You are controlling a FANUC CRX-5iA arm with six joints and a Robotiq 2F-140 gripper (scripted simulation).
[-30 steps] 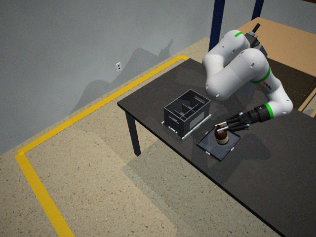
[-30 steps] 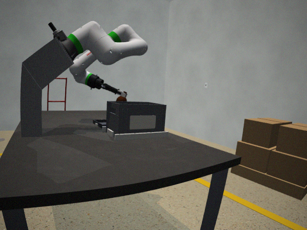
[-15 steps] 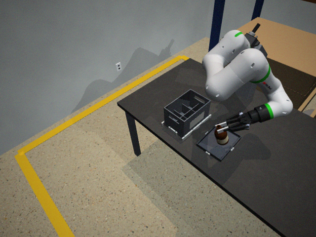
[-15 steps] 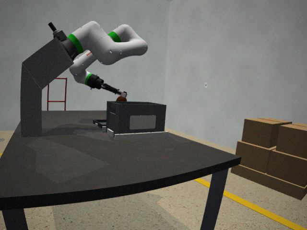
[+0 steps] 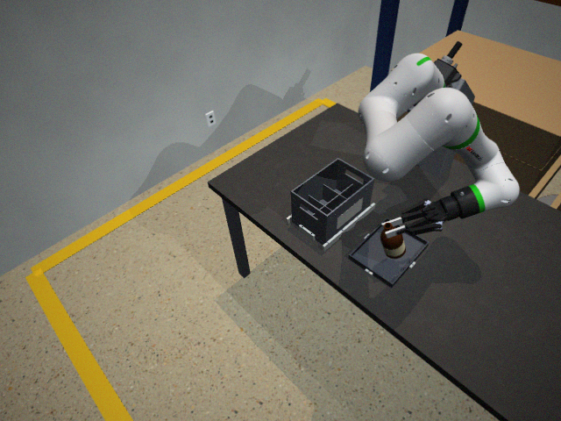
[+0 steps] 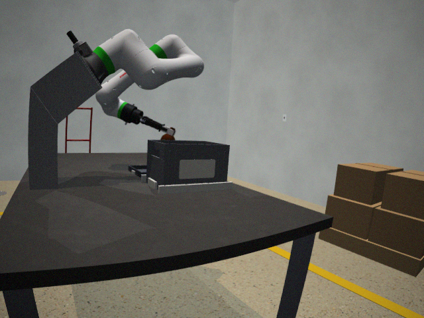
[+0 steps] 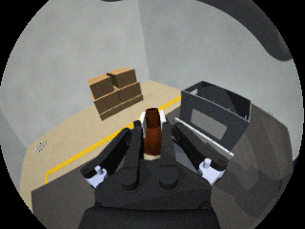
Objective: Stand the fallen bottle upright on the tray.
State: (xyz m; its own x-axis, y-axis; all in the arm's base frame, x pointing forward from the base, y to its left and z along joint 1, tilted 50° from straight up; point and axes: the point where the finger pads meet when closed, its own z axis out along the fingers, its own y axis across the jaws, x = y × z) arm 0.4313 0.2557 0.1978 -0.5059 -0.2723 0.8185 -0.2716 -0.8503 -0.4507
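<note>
A brown bottle (image 5: 392, 242) (image 7: 152, 134) stands upright on the dark tray (image 5: 376, 265), near its middle. My gripper (image 5: 392, 226) (image 7: 152, 116) reaches in level from the right and is shut on the bottle's neck. In the exterior view only the bottle's top (image 6: 167, 136) shows above the crate (image 6: 188, 160), with the gripper (image 6: 169, 130) on it; a corner of the tray (image 6: 136, 168) shows to the crate's left. The dark divided crate (image 5: 332, 199) (image 7: 216, 111) stands left of the tray.
The crate sits between white corner guides (image 5: 344, 231) (image 6: 191, 187). The tray has small white guides (image 5: 370, 269) at its edges. The arm's grey pedestal (image 6: 51, 112) stands at the table's far side. Cardboard boxes (image 6: 373, 205) are stacked on the floor beyond the table.
</note>
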